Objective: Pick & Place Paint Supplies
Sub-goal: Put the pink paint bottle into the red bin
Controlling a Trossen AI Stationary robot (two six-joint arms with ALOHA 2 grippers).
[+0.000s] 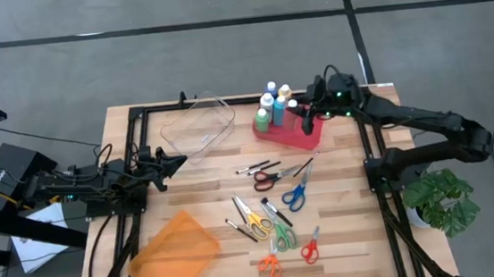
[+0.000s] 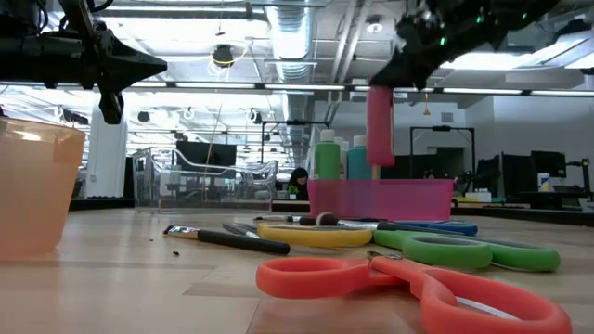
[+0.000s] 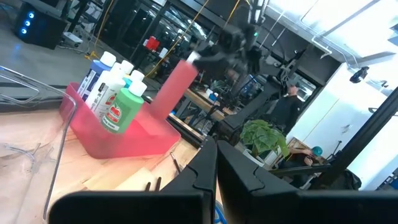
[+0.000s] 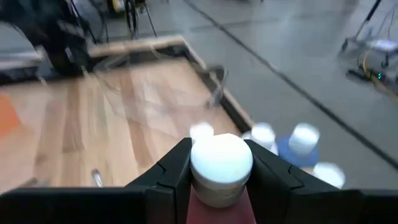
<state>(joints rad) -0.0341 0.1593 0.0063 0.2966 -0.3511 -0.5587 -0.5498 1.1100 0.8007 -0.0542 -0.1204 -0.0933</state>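
Note:
A pink tray at the table's far right holds several upright paint bottles with white caps, blue, green and white. My right gripper hangs over the tray's right end, shut on a pink paint bottle, also seen in the left wrist view. My left gripper waits shut above the table's left side, its fingers pointing toward the tray. My right gripper pinches the pink bottle at its top, one finger on each side of the white cap. The fingers come from the table's right side, slanting down. The bottle hangs upright below them, lifted clear just above the tray.
A clear plastic bin stands at the far left and an orange bin at the near left. Several scissors, with brushes and pens, lie scattered over the middle and near right. A potted plant stands off the right edge.

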